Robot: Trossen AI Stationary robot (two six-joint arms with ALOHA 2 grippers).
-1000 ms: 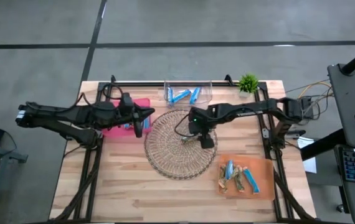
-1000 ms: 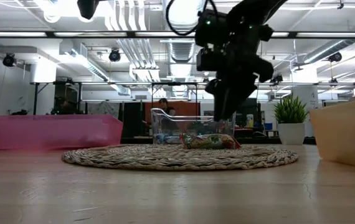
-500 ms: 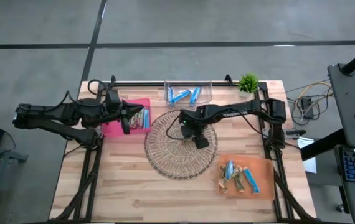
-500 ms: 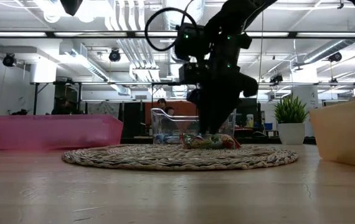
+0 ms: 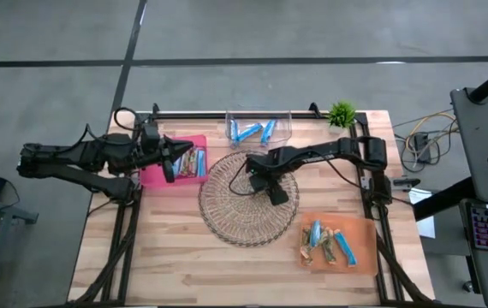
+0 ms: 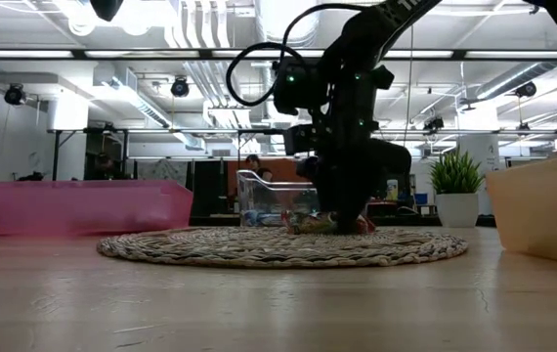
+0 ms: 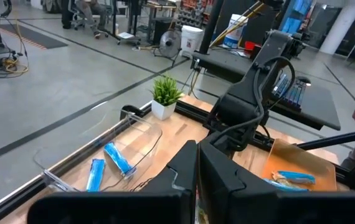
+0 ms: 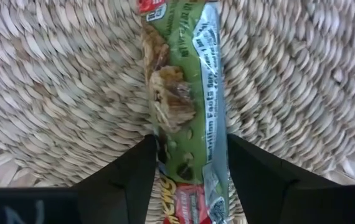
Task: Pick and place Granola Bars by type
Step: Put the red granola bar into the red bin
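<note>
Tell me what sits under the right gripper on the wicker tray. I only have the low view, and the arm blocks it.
Observer: One green-wrapped granola bar lies on the wicker tray between the right gripper's open fingers, with one finger on each side.
Operator: Report the left arm. I can't place it from here.
Observer: The left gripper is shut and sits over the pink bin.
Operator: Say what's in the clear bin behind the tray.
Observer: From above, the clear bin shows only blue bars.
</note>
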